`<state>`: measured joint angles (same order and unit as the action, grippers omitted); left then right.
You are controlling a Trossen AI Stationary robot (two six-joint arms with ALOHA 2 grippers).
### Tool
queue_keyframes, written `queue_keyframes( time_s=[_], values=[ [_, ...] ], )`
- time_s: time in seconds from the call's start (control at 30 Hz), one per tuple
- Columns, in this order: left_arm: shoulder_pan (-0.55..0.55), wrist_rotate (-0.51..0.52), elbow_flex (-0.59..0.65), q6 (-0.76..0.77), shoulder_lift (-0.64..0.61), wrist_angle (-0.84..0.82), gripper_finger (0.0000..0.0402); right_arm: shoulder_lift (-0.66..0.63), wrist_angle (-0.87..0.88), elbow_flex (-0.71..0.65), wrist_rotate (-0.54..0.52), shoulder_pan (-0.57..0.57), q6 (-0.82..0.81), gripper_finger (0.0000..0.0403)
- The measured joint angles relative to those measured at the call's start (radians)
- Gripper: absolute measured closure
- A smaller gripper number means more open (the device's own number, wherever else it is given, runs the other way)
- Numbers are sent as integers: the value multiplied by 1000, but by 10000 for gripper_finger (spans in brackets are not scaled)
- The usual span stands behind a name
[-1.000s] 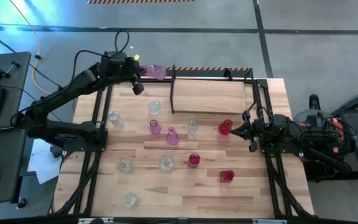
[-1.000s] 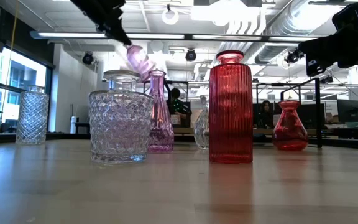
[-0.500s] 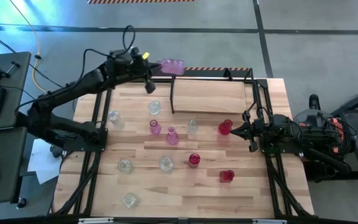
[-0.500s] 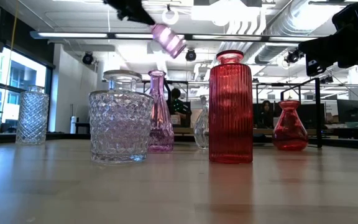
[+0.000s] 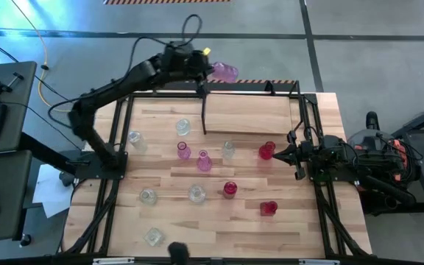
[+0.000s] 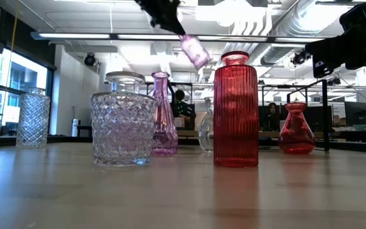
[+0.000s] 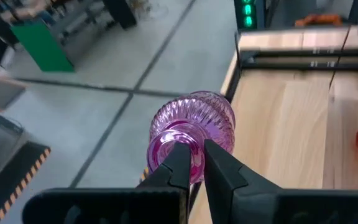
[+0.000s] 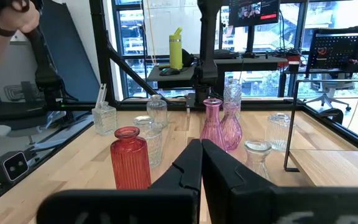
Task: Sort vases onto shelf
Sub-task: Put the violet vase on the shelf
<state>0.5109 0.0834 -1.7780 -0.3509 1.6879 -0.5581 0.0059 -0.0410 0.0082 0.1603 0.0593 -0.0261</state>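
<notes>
Carrying: your left hand (image 7: 191, 163) is clenched on the rim of a pink ribbed vase (image 5: 224, 72), holding it in the air tilted on its side, just past the far left corner of the shelf (image 5: 250, 114).
Step in hand: as I judge it, you are bringing this vase over to set it on the shelf's top board.
Doing it well: turn the vase upright before you lower it; the left wrist view shows it lying sideways, mouth toward the fingers, so it would roll if let go like this.
Doing it well, path: bring it in over the shelf's black frame, not through it, and lower it onto bare board well inside the shelf's edge.
Doing it well, release: let go only once the base sits flat; glass held by the rim may slip.
Right hand: your right hand (image 5: 284, 153) is clenched and empty, waiting just beside the red vase (image 5: 266, 151) at the shelf's right front.
Other vases: they stand on the surface (image 5: 219, 228) in front of the shelf.
Change from earlier frames: the left arm has swung the pink vase from well left of the shelf to its far left corner; the right arm has not moved.
</notes>
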Motion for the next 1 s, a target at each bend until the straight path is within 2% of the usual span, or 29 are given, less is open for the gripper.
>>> queue_keyframes(
  time_s=[0.27, 0.53, 0.7, 1.0],
  values=[
    [-7, -12, -169, -39, 196, -128, 390, 0, 0, 0, 0, 0, 0, 402],
    [-22, -19, -299, -143, 323, -270, 390, 0, 0, 0, 0, 0, 0, 402],
    [-24, -7, -348, -202, 368, -371, 390, 0, 0, 0, 0, 0, 0, 402],
    [-22, 31, -354, -256, 381, -437, 390, 0, 0, 0, 0, 0, 0, 402]
  ],
)
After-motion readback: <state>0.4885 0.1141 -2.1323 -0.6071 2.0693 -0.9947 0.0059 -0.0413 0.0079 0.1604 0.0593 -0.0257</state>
